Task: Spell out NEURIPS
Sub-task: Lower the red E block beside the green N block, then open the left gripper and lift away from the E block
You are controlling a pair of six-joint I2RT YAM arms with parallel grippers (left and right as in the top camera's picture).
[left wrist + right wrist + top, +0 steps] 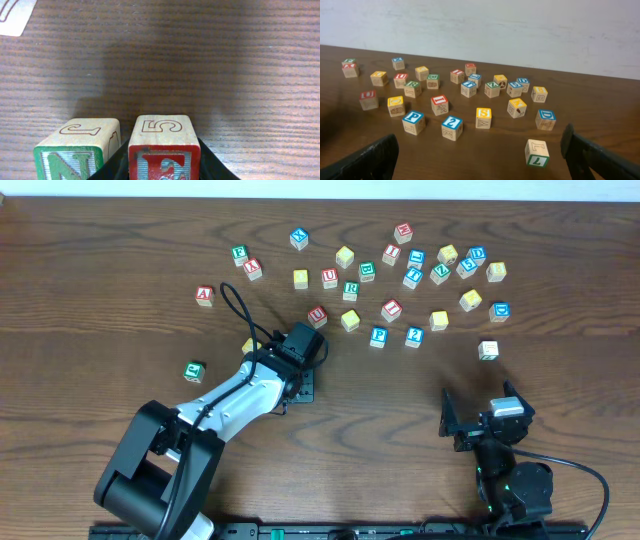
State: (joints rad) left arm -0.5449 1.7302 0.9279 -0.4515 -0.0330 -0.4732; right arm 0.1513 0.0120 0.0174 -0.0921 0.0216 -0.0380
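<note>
Green cube (67, 162) shows N; red cube (164, 159) shows E and 5.

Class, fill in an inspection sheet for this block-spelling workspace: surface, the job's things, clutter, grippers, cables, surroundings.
Surface: dark wood-grain table; no spills seen.
Job's things: green N cube and red E cube stand side by side with a narrow gap between them; blue P cube, yellow S cube and red I cube lie loose in the scatter.
Clutter: other cubes, such as the red A cube and the blue 2 cube.
Grippers: left gripper is opening its fingers around the red E cube; right gripper is open and holds nothing.
Cables: black cable loops above the left arm; second black cable curves behind the right arm.
Surroundings: pale wall beyond the table's far edge.
</note>
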